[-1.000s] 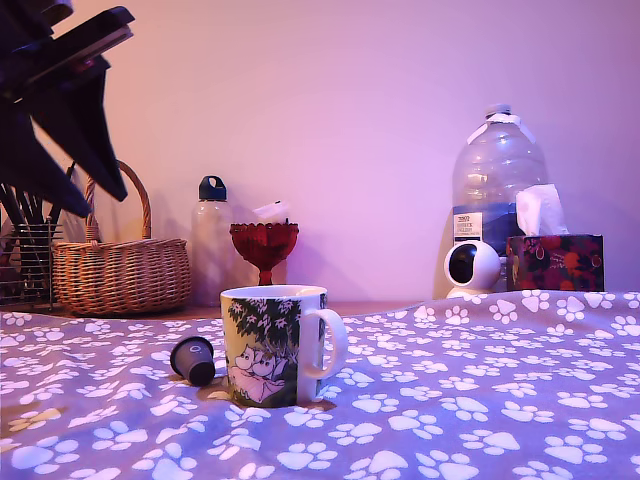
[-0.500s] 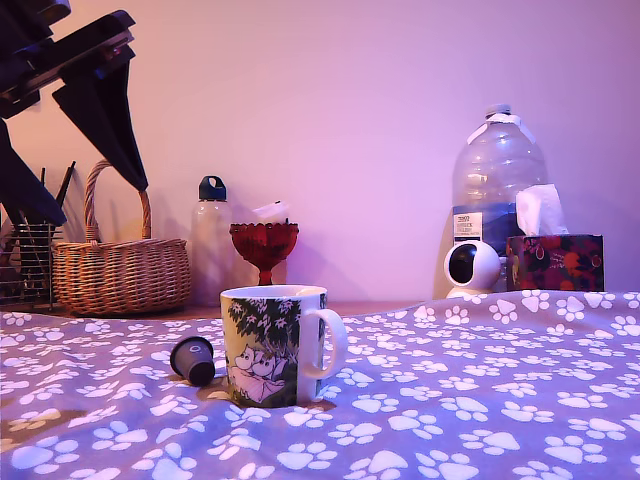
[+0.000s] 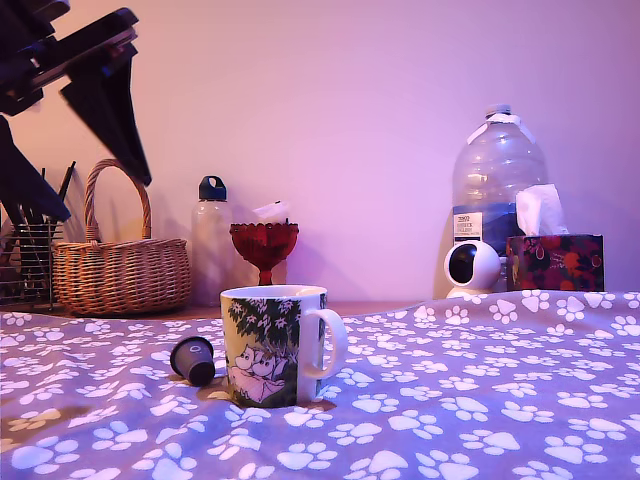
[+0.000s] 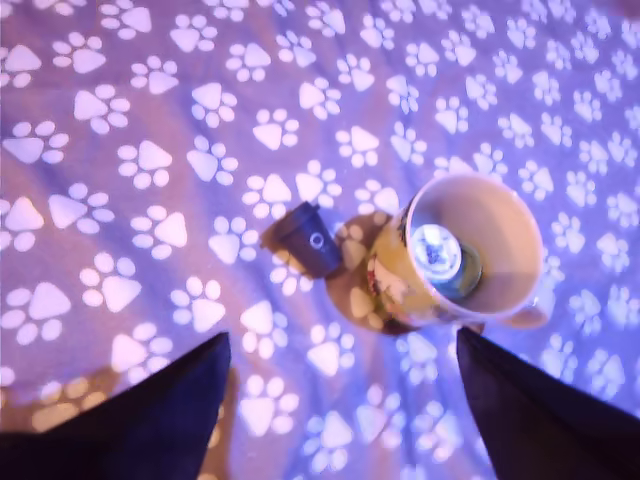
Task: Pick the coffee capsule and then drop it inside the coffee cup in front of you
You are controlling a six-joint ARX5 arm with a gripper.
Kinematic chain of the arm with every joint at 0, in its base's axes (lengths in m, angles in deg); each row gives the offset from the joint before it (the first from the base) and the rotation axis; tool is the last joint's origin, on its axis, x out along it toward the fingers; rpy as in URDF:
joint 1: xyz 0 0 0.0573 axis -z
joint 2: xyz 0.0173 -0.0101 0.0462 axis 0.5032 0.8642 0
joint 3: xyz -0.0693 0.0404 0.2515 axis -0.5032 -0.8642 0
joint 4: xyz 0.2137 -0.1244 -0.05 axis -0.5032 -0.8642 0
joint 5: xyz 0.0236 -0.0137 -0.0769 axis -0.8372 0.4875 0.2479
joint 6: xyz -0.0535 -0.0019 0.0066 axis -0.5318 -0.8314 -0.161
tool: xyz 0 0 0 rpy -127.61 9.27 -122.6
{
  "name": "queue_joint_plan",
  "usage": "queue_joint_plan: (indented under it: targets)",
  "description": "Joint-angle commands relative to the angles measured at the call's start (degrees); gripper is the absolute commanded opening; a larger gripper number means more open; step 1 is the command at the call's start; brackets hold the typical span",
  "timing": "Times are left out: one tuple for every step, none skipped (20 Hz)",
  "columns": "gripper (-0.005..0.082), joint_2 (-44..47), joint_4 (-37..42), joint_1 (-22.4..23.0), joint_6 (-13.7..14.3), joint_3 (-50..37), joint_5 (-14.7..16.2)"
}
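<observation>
The coffee capsule (image 3: 193, 360) (image 4: 305, 238), a small dark tapered pod, lies on its side on the paw-print cloth, just to the exterior view's left of the coffee cup. The coffee cup (image 3: 280, 344) (image 4: 462, 257) is a white mug with green foliage print, upright, its handle to the exterior view's right. My gripper (image 3: 72, 150) (image 4: 340, 410) hangs high above the cloth at the exterior view's upper left, open and empty, its two dark fingers (image 4: 150, 410) spread wide. In the wrist view both capsule and cup show beyond the fingertips.
Along the back stand a wicker basket (image 3: 120, 268), a wire utensil holder (image 3: 25, 262), a clear bottle with a blue cap (image 3: 211, 240), a red glass goblet (image 3: 264, 245), a large water jug (image 3: 498, 190), a white round camera (image 3: 471, 266) and a tissue box (image 3: 553, 260).
The gripper's fingers have spread further apart and shifted slightly in the exterior view. Capsule and cup have stayed put.
</observation>
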State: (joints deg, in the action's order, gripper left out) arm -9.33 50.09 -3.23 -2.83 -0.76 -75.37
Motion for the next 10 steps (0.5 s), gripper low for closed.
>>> queue_joint_plan:
  targets:
    - [0.0659, -0.72, 1.29, 0.20, -2.91, -1.42, -0.20]
    - [0.0658, -0.61, 1.88, 0.20, -3.98, -1.42, -0.42]
    - [0.0658, -0.31, 2.56, 0.17, -4.81, -1.42, -0.61]
    - [0.0657, 0.11, 2.84, 0.17, -5.86, -1.42, -1.07]
    - [0.0657, 0.81, 3.28, 0.17, -6.45, -1.42, -1.05]
    - [0.0657, 1.57, 3.72, 0.20, -7.34, -1.42, -1.03]
    - [0.0657, 2.47, 4.48, 0.20, -8.00, -1.42, -1.03]
    - [0.0657, 3.45, 5.49, 0.20, -8.24, -1.42, -1.05]
    - [0.0657, 4.55, 6.58, 0.20, -8.33, -1.42, -1.03]
    - [0.0657, 5.77, 7.39, 0.20, -8.70, -1.42, -1.03]
